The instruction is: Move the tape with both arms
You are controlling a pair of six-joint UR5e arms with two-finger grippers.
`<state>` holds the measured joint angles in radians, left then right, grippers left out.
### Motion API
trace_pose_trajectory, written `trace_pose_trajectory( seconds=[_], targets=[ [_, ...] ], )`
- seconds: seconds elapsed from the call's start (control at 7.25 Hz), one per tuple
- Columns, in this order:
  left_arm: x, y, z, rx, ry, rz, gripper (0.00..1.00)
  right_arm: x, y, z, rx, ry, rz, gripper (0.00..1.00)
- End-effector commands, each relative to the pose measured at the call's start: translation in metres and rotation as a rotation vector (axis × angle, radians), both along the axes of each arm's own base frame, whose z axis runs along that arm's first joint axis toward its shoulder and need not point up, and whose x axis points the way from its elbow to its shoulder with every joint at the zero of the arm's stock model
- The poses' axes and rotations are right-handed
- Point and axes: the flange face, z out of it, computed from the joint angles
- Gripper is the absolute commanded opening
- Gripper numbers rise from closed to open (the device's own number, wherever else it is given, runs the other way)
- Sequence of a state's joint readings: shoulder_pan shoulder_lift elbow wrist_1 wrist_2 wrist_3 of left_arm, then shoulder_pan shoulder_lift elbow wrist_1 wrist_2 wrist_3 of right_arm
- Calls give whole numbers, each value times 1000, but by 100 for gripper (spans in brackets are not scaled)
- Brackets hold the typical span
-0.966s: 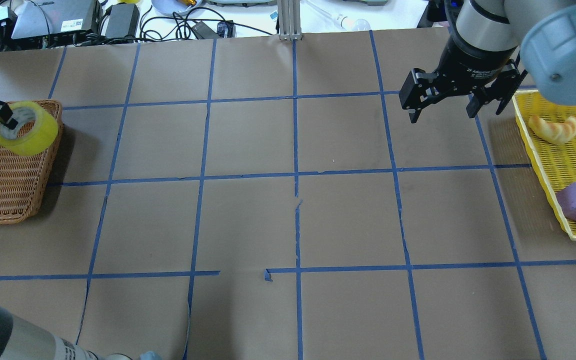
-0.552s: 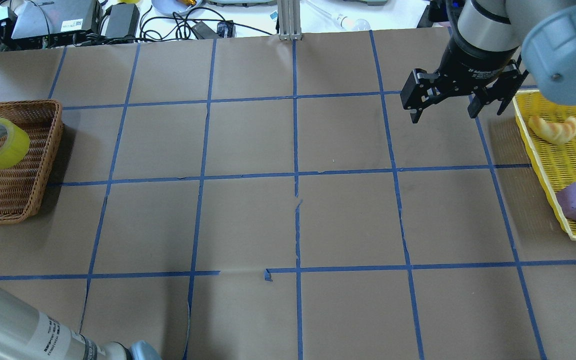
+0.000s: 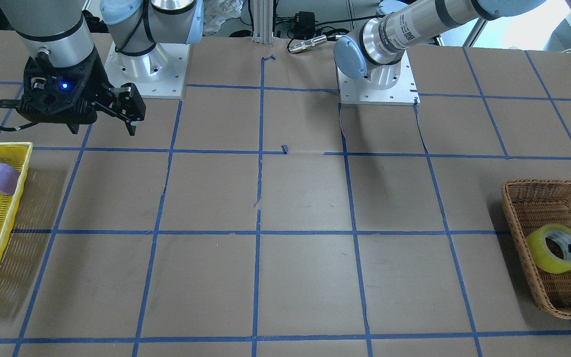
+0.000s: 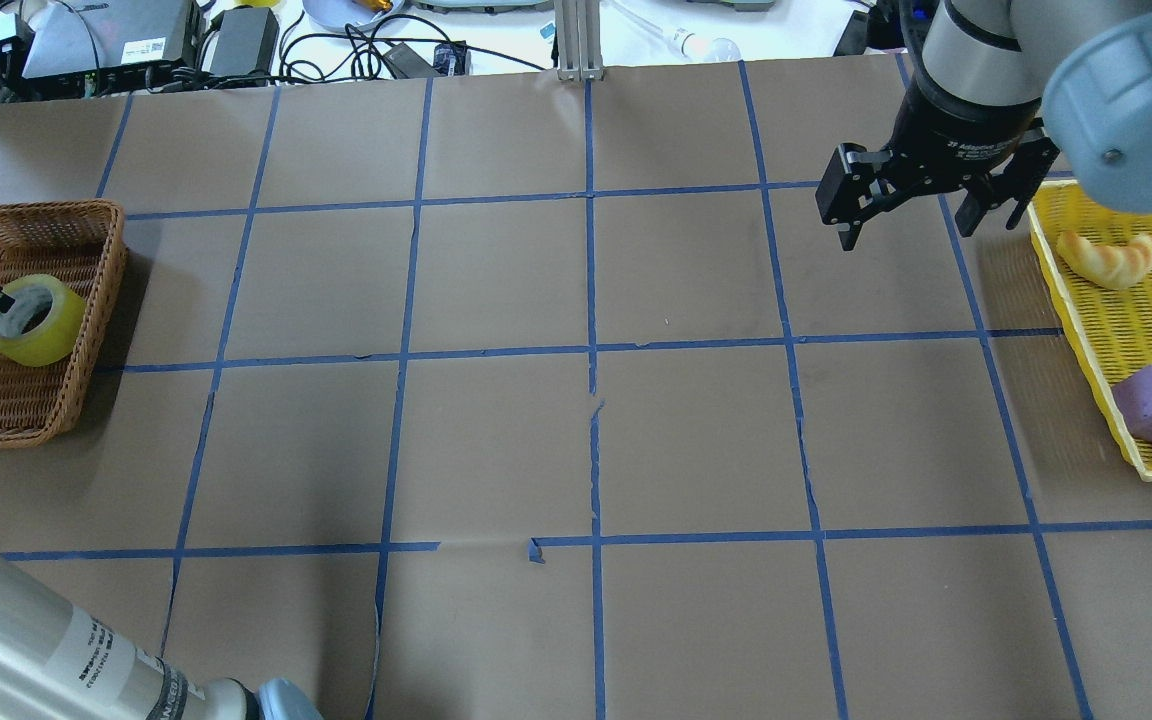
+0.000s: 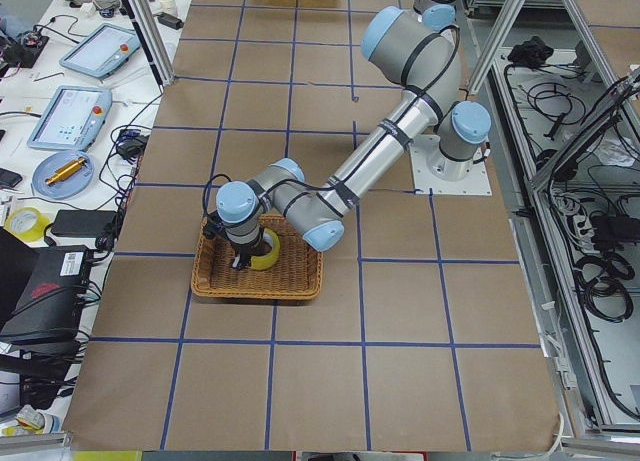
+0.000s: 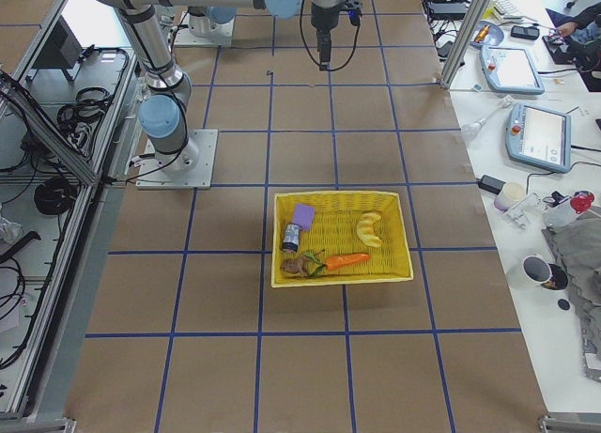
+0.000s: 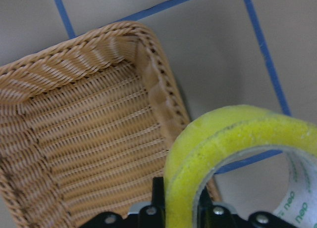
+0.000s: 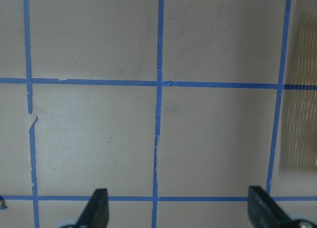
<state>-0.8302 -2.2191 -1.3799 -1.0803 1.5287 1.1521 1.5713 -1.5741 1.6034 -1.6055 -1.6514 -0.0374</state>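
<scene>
Our left gripper is opening to let go of the tape, one finger inside the pale core and the other on the outer yellow face, so the roll's wall sits between them. We see the left arm stretched low from its base over the table, wrist folded down above the wicker basket, and the roll is tilted inside the basket's walls; we cannot tell whether it touches the woven floor. Our right gripper hangs from the right arm above the table, just beside the yellow tray's far corner, fingers spread wide with nothing between them.

A second ago the roll was held higher, over the basket's rim; a moment later it had swung toward the table's end; now it is lower, down within the basket. The right gripper has shifted slightly toward the tray, spread as wide as before.

We count two arms, two grippers, one tape, one wicker basket and one yellow tray. In the tray we count five things: one purple block, one pale curved pastry, one carrot, one small dark can and one brown lump we cannot make out
</scene>
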Motion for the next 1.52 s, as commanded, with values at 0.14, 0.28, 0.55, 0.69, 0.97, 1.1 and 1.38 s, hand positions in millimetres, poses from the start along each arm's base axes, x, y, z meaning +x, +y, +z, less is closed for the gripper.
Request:
trace_pose_trajectory(
  seconds=[0.14, 0.28, 0.55, 0.69, 0.97, 1.1, 1.38],
  targets=[
    [-36, -3, 63, -20, 0, -12, 100, 0, -1, 0, -4, 2, 0, 100],
    [-84, -3, 107, 9, 28, 30, 100, 0, -1, 0, -5, -2, -3, 100],
    [-218, 2, 181, 60, 91, 177, 100, 0, -4, 1, -28, -10, -4, 100],
    [-280, 10, 213, 54, 102, 281, 100, 0, -4, 1, -27, -10, -4, 100],
    [-429, 44, 263, 48, 87, 360, 100, 4, -2, -4, -18, -38, -2, 100],
    [-475, 60, 263, 48, 65, 400, 100, 3, -2, -5, -16, -38, -4, 100],
    [-535, 88, 250, 49, 70, 454, 100, 2, -2, -6, -15, -32, -2, 100]
  ],
)
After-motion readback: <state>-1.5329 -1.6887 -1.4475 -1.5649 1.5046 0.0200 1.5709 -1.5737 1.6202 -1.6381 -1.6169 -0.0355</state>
